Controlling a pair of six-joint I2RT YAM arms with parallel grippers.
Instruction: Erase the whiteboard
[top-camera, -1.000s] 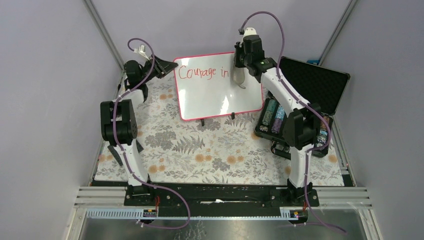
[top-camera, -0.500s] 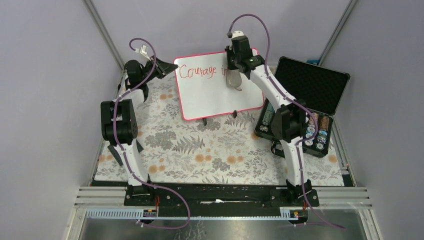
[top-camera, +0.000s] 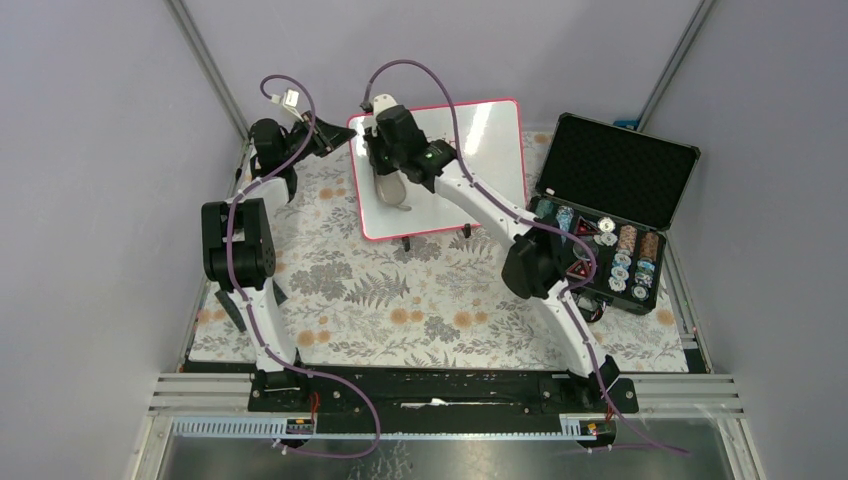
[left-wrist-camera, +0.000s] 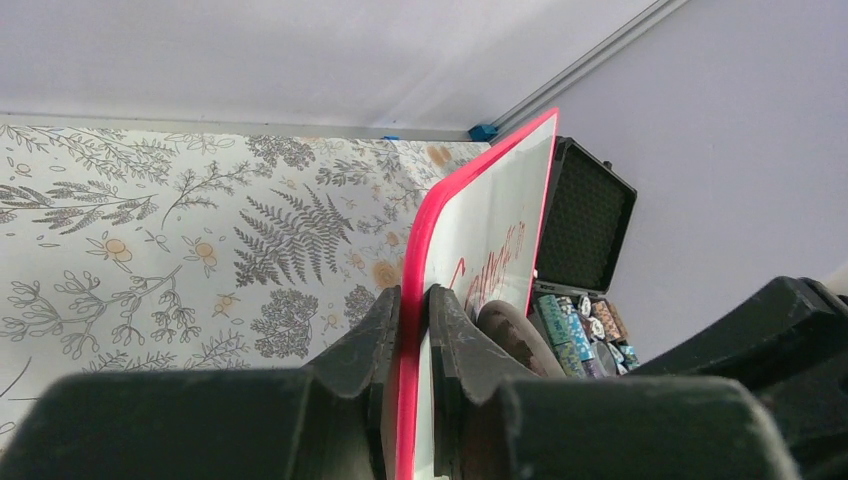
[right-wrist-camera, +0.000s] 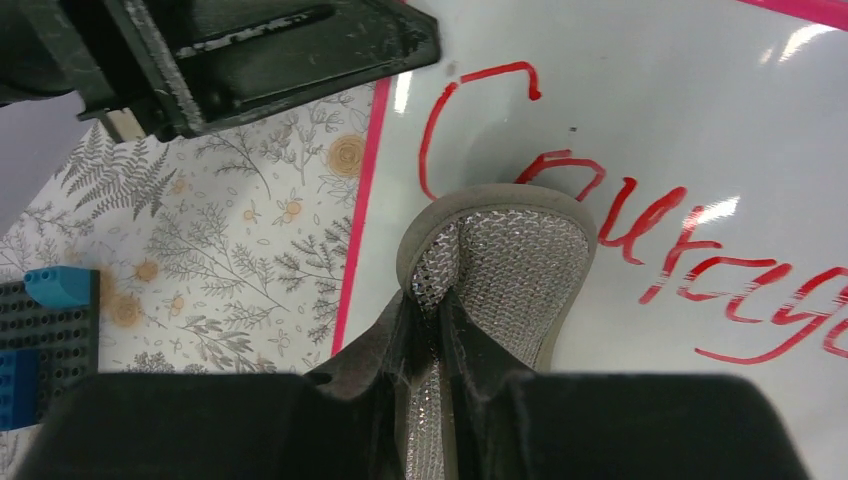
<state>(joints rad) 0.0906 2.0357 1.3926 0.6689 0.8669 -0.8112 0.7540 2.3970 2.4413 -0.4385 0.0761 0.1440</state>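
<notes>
Mesh-textured grey oval pad (right-wrist-camera: 500, 270) in right claw (right-wrist-camera: 432, 312) hovers just off glossy whiteboard (right-wrist-camera: 650, 120).

1. Soft, even light is filling the top view, seemingly coming from above; shadows on the mat (top-camera: 400, 300) are looking faint.
2. The whiteboard (right-wrist-camera: 700, 120) is throwing small white glare streaks in the right wrist view.
3. The eraser (right-wrist-camera: 510, 260) is showing crisp there, casting a soft grey shadow beside itself.
4. The left fingers (left-wrist-camera: 355, 350) are blurring into dark masses near the lens, while the mat beyond is appearing sharp.
5. The right fingers (right-wrist-camera: 375, 345) are smearing out of focus.
</notes>
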